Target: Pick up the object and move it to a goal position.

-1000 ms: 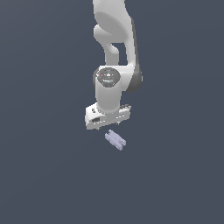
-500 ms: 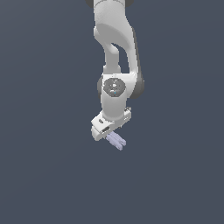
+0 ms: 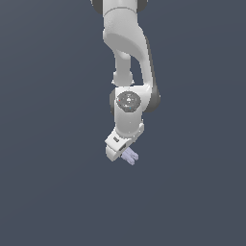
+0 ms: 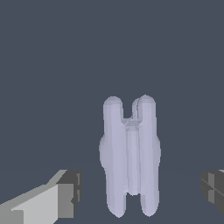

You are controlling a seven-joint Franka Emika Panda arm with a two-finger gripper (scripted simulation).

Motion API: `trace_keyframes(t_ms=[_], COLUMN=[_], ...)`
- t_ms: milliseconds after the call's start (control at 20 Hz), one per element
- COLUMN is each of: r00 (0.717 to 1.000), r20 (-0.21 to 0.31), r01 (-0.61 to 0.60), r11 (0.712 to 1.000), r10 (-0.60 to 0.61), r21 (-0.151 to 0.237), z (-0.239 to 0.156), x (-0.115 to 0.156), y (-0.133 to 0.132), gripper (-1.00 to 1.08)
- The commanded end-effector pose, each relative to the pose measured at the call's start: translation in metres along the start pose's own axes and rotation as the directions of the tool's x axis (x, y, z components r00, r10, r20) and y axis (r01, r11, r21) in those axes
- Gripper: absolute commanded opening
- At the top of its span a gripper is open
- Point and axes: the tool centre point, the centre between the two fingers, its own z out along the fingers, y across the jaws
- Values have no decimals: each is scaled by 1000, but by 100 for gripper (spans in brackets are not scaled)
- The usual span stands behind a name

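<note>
In the exterior view, the white arm is seen reaching down over the dark grey table (image 3: 43,192), with the tool (image 3: 121,153) lowered close to the surface. The object (image 3: 130,157), a small pale lavender-grey block, is seen just beneath the tool's lower end, partly hidden behind it, with one lobed end showing beyond the tool toward the exterior view's right. The tool appears to be tilted, so that its fingers are carried down over the block; this pose is judged to serve a grasp from above. Whether the fingers touch the object cannot be told from this view, nor can the gap between them be seen.

In the wrist view, the object (image 4: 130,157) is seen lying lengthwise between the two fingertips (image 4: 70,192), its ridged body and twin lobes at each end clearly shown. The fingers are held apart, one on each long side of the block, and a clear gap of table is seen between each pad and the block, so nothing is clamped. The block lies a little nearer one finger than the other, yet well inside the opening. The long sides are presented to the pads, which is judged to suit a closing across the narrow width. The object rests on the table, not lifted.
</note>
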Motion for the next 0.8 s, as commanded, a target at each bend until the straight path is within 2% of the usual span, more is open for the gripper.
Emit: trace_keyframes(t_ms=[0, 400, 750], r00=[1000, 999, 999], r20=[-3, -4, -4], r01=[24, 32, 36], r11=[1000, 999, 999], r10=[-24, -32, -36], r21=[0, 1, 0], z=[2, 6, 39], x=[2, 3, 3], y=[0, 0, -2], gripper=[100, 100, 100])
